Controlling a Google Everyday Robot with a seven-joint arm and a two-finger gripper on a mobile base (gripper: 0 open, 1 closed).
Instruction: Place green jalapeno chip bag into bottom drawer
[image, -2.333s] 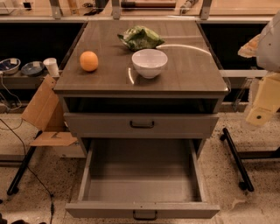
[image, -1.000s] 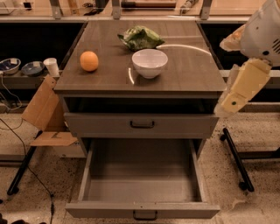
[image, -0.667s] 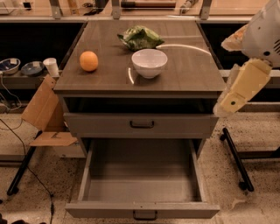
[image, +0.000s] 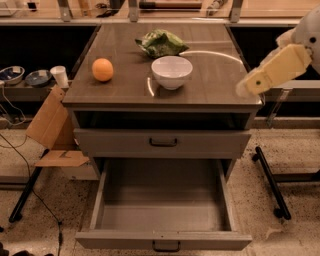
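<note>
The green jalapeno chip bag lies crinkled at the back middle of the cabinet top, just behind the white bowl. The bottom drawer is pulled fully open and its inside is bare. My cream-coloured arm reaches in from the upper right. Its gripper end hangs above the right front corner of the cabinet top, well to the right of the bag and bowl, holding nothing that I can see.
An orange fruit sits on the left of the cabinet top. The shallower drawer above is shut. A cardboard box leans at the cabinet's left. Bowls and a white cup stand on a low shelf at the left. A black wheeled stand leg lies on the floor at the right.
My arm has swung up and to the left, from beside the cabinet's right side to over its right front corner. The bag, bowl, orange and drawers have not moved.
</note>
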